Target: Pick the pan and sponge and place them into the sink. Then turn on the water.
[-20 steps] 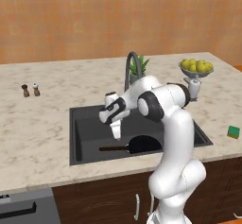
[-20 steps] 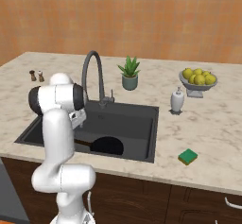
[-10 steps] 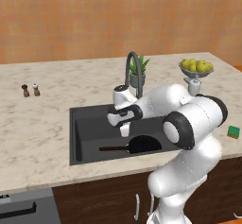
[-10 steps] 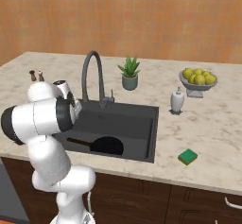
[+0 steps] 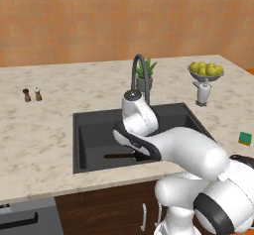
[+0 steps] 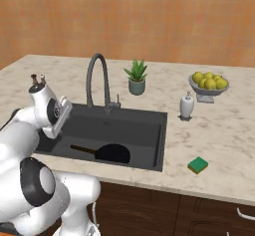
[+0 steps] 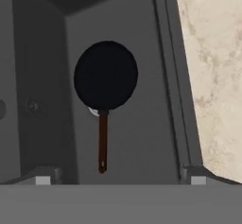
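While the white arm bends low over the basin, you have the round, shallow black frying pan (image 7: 105, 74) lying flat on the floor of the large rectangular dark-grey sink (image 6: 144, 125), its long thin dark-brown handle running toward the bottom of the hand view. In the right base view the pan (image 6: 113, 153) sits in the lower middle of the frame, toward the front of the basin, handle pointing left; in the left base view you see mostly its handle, at centre frame, beside the arm. Your two-finger gripper (image 7: 120, 176) hangs above the sink with its jaws spread wide and nothing between them; the pan lies well apart from the fingertips (image 7: 43, 177). The small rectangular green sponge (image 6: 198, 165) with a yellow side rests on the pale speckled stone counter (image 6: 224, 145) at the lower right of the right base view, right of the sink; it shows at the right edge of the left base view too (image 5: 244, 138). The tall arched dark-grey faucet (image 6: 95, 80) stands behind the basin, upper left of centre. A small potted green plant (image 6: 136, 76), a white soap dispenser (image 6: 186, 105) and a grey bowl of yellow lemons (image 6: 208, 83) stand farther back on the counter.
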Motion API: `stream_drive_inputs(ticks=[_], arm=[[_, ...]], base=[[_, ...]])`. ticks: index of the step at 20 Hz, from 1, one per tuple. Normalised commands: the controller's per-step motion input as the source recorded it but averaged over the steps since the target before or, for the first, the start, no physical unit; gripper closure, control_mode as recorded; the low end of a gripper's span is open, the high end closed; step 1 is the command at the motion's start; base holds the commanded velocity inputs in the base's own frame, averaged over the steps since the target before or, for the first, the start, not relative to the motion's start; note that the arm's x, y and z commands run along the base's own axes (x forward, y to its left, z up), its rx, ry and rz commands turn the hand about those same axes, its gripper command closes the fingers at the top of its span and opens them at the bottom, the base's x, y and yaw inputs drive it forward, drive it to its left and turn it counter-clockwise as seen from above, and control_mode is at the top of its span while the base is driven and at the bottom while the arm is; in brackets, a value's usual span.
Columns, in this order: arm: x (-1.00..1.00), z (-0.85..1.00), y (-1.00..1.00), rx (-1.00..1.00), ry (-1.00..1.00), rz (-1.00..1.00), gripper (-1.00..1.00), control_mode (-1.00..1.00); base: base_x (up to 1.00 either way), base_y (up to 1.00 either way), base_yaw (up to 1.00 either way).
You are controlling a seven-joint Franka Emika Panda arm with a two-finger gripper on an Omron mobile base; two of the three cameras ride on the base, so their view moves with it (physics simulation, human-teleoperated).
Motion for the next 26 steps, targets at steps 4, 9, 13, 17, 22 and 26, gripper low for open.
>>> stream_drive_inputs(ticks=[4,9,13,17,22,26], arm=[[-0.7,0.99,0.0,-0.08,0.0,0.0,-1.0,-1.0],[-0.4,0.75,-0.31,-0.23,0.02,0.0,-1.0,-1.0],[-0.19,0.68,-0.65,-0.22,0.05,0.01,-1.0,-1.0],[-0.26,0.71,-0.76,-0.12,0.07,0.0,-1.0,-1.0],[-0.2,0.51,-0.73,-0.02,0.03,0.18,-1.0,-1.0],[-0.07,0.06,-0.89,0.01,0.09,0.52,-1.0,-1.0]], base=[[0.0,0.0,0.0],[0.0,0.0,0.0],[0.0,0.0,0.0],[0.0,0.0,0.0],[0.0,0.0,0.0],[0.0,0.0,0.0]])
